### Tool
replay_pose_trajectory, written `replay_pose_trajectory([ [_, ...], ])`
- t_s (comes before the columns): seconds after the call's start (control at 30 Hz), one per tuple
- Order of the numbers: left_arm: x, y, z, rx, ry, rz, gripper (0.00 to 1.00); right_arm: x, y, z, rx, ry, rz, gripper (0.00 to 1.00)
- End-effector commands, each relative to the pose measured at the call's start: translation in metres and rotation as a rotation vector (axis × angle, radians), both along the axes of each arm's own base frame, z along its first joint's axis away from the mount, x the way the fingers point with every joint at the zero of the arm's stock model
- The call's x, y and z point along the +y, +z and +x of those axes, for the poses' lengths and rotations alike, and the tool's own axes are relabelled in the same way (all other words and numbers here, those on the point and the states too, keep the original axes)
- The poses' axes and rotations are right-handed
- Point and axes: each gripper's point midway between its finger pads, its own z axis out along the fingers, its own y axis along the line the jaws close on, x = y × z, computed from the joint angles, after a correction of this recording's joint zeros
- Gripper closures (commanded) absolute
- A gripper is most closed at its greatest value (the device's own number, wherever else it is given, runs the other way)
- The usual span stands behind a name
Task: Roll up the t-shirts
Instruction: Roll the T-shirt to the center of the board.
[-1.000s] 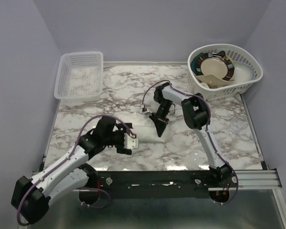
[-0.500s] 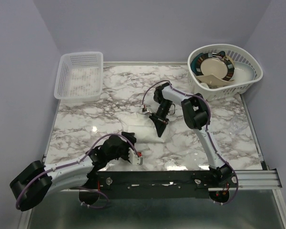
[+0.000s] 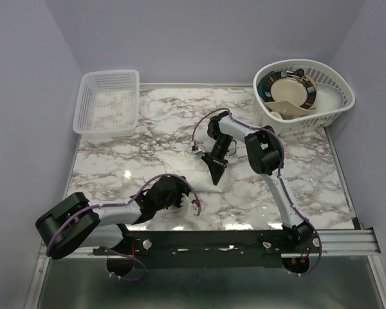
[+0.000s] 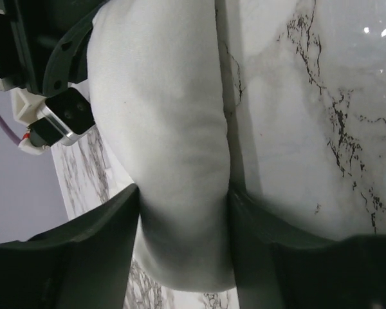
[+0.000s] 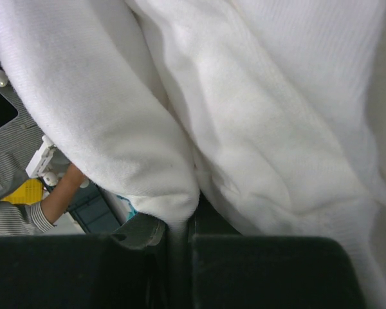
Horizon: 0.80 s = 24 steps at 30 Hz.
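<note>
In the left wrist view a white t-shirt point(image 4: 161, 129) lies as a thick soft roll on the marble. My left gripper point(image 4: 183, 190) straddles its near end, and both dark fingers press its sides. From above, the left gripper point(image 3: 194, 205) sits low by the table's near edge. My right gripper point(image 3: 216, 172) points down at mid-table. Its wrist view is filled with bunched white t-shirt cloth point(image 5: 264, 96), and a fold is pinched in the right gripper point(image 5: 180, 232), whose jaws are nearly together. From above, the white cloth is hard to tell from the white marble.
A white lattice basket point(image 3: 107, 103) stands at the back left. A round white basket point(image 3: 338, 96) holding plates stands at the back right. The black rail point(image 3: 244, 241) with both arm bases runs along the near edge.
My left arm has dropped low toward the near edge and its gripper has swung right. Its jaws have come in from wide open onto the roll. The right arm has not moved.
</note>
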Motion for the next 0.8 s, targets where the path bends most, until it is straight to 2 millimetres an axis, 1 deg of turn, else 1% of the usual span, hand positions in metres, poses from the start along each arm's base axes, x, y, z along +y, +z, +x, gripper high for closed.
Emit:
replay_pose_trajectory([
  [0.0,0.034,-0.059,-0.029,0.234,0.018,0.267,0.41,-0.039,-0.058,0.003,-0.077,0.182,-0.135,0.86],
  [0.03,0.028,-0.059,-0.031,0.256,-0.002,0.252,0.44,-0.039,-0.057,0.004,-0.080,0.181,-0.132,0.85],
  [0.07,0.029,-0.063,-0.035,0.287,-0.004,0.267,0.45,-0.039,-0.057,0.004,-0.081,0.182,-0.131,0.84],
  [0.1,0.029,-0.065,-0.036,0.309,0.000,0.272,0.46,-0.039,-0.056,0.004,-0.083,0.184,-0.130,0.77],
  [0.13,0.024,-0.062,-0.034,0.318,0.004,0.269,0.47,-0.039,-0.054,0.004,-0.087,0.182,-0.127,0.71],
  [0.17,0.029,-0.070,-0.038,0.358,0.013,0.300,0.48,-0.038,-0.051,0.004,-0.092,0.185,-0.119,0.54],
  [0.2,0.029,-0.072,-0.039,0.375,0.022,0.307,0.49,-0.037,-0.050,0.007,-0.112,0.176,-0.108,0.01],
  [0.23,0.027,-0.070,-0.035,0.387,0.036,0.293,0.50,-0.036,-0.045,0.010,-0.127,0.162,-0.087,0.00],
  [0.27,0.026,-0.071,-0.036,0.410,0.029,0.289,0.50,-0.035,-0.033,0.011,-0.156,0.149,-0.063,0.00],
  [0.3,0.028,-0.072,-0.038,0.438,0.027,0.298,0.50,-0.034,-0.027,0.020,-0.201,0.121,-0.044,0.00],
  [0.33,0.023,-0.066,-0.033,0.451,0.041,0.279,0.53,-0.035,-0.021,0.025,-0.226,0.108,-0.037,0.00],
  [0.37,0.028,-0.069,-0.038,0.492,0.043,0.302,0.55,-0.032,-0.001,0.034,-0.282,0.089,-0.007,0.00],
  [0.4,0.026,-0.068,-0.042,0.524,0.034,0.289,0.55,-0.035,0.009,0.041,-0.301,0.058,0.003,0.00],
  [0.43,0.020,-0.062,-0.039,0.541,0.031,0.262,0.55,-0.035,0.020,0.046,-0.325,0.040,0.019,0.00],
  [0.47,0.025,-0.062,-0.043,0.593,0.041,0.263,0.55,-0.036,0.031,0.052,-0.360,0.020,0.032,0.00],
  [0.5,0.023,-0.060,-0.046,0.626,0.036,0.244,0.56,-0.039,0.048,0.063,-0.426,-0.009,0.054,0.00],
  [0.57,0.024,-0.053,-0.047,0.697,0.050,0.227,0.57,-0.045,0.065,0.076,-0.528,-0.044,0.067,0.00],
  [0.6,0.023,-0.050,-0.045,0.720,0.064,0.204,0.58,-0.051,0.080,0.083,-0.634,-0.075,0.107,0.00],
  [0.63,0.017,-0.045,-0.049,0.769,0.040,0.159,0.58,-0.053,0.087,0.085,-0.695,-0.082,0.131,0.00],
  [0.67,0.016,-0.039,-0.047,0.805,0.046,0.150,0.58,-0.057,0.092,0.089,-0.768,-0.088,0.144,0.00],
  [0.7,0.017,-0.036,-0.043,0.832,0.065,0.129,0.59,-0.052,0.100,0.107,-0.938,-0.067,0.211,0.00],
  [0.73,0.013,-0.032,-0.044,0.868,0.052,0.105,0.59,-0.060,0.106,0.085,-1.000,-0.040,0.254,0.00],
  [0.77,0.011,-0.027,-0.043,0.915,0.052,0.095,0.59,-0.062,0.110,0.078,-1.075,-0.022,0.287,0.00],
])
